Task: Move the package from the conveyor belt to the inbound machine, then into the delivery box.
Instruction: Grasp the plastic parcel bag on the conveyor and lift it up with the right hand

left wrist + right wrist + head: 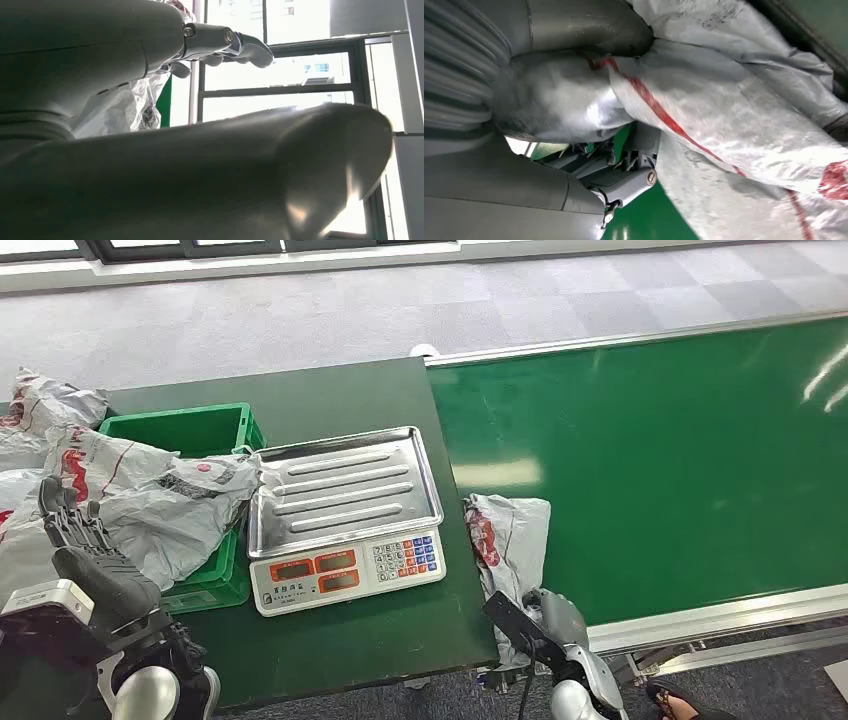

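The grey plastic mailer package with red print (507, 540) lies at the near left corner of the green conveyor belt (680, 460), hanging over the belt's near edge next to the dark green table (350, 390). The robot's right hand (545, 625) is at the package's near end; in the right wrist view the package (734, 115) is pressed against the hand (574, 30), with grey plastic bunched between the thick thumb and the fingers (624, 175), so the hand appears to grip it. To the left of the belt, on the table, stands the inbound machine, a white electronic scale with a ribbed steel tray (345, 490), orange displays and a keypad along its near face; the tray carries nothing. Further left sits a green plastic delivery box (190, 430), with a crumpled grey mailer bag (170, 500) draped across its near half and more such bags (40, 405) piled beside it at the left edge. The robot's left hand (85, 540) hovers near the box's near left side, its dark fingers spread and straight, holding nothing; the left wrist view shows the hand (215, 42) stretched out against bright windows. Beyond the table and belt lies grey carpeted floor (400, 300).
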You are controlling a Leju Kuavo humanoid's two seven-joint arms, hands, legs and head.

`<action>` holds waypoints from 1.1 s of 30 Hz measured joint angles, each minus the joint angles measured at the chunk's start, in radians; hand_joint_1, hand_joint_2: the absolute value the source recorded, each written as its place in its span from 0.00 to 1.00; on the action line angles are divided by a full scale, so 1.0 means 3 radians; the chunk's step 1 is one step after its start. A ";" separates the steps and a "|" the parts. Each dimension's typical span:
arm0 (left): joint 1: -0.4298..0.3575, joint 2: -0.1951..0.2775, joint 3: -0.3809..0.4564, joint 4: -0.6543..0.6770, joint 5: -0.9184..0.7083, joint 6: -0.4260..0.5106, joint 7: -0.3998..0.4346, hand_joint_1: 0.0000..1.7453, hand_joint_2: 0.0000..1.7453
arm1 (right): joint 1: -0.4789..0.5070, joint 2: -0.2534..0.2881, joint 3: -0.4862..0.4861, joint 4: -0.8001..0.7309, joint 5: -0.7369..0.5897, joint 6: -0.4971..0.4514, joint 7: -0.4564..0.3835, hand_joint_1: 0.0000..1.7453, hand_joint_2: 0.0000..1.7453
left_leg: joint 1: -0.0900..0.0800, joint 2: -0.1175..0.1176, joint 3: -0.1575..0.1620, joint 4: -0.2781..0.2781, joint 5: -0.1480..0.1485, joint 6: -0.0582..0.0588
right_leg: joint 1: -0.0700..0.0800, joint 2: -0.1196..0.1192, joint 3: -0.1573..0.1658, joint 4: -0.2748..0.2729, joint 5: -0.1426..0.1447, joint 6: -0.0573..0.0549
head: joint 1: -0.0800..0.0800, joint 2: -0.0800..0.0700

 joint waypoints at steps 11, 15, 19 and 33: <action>0.0024 0.0022 0.0000 0.0004 0.0036 0.0005 -0.0037 0.00 0.00 | 0.0010 -0.0011 -0.0013 -0.0036 -0.0031 -0.0084 0.0082 1.00 1.00 | -0.0001 -0.0007 -0.0002 0.0000 0.0000 0.0000 | -0.0001 -0.0006 0.0000 0.0000 -0.0002 0.0002 | 0.0000 0.0000; 0.0095 0.0023 0.0003 -0.0048 0.0031 0.0005 -0.0046 0.00 0.00 | 0.0133 -0.0075 -0.0102 -0.0365 0.0499 -0.0315 0.0388 1.00 1.00 | -0.0004 -0.0025 -0.0011 0.0000 0.0002 0.0002 | -0.0004 -0.0024 -0.0001 0.0000 -0.0004 0.0005 | 0.0000 0.0000; 0.0178 0.0022 0.0019 -0.0113 0.0015 0.0002 -0.0068 0.00 0.00 | 0.0251 -0.0153 -0.0397 -0.0972 0.1003 -0.0379 0.0523 1.00 1.00 | -0.0007 -0.0030 -0.0029 0.0002 0.0001 0.0005 | -0.0007 -0.0028 -0.0002 -0.0001 -0.0005 0.0007 | 0.0000 0.0000; 0.0286 -0.0021 0.0079 -0.0242 -0.0033 -0.0061 -0.0093 0.00 0.00 | 0.0501 -0.0160 -0.0788 -0.2349 0.1681 -0.0540 0.0413 1.00 1.00 | -0.0006 -0.0029 -0.0044 0.0001 -0.0003 0.0008 | -0.0006 -0.0026 -0.0006 -0.0002 -0.0008 0.0011 | 0.0000 0.0000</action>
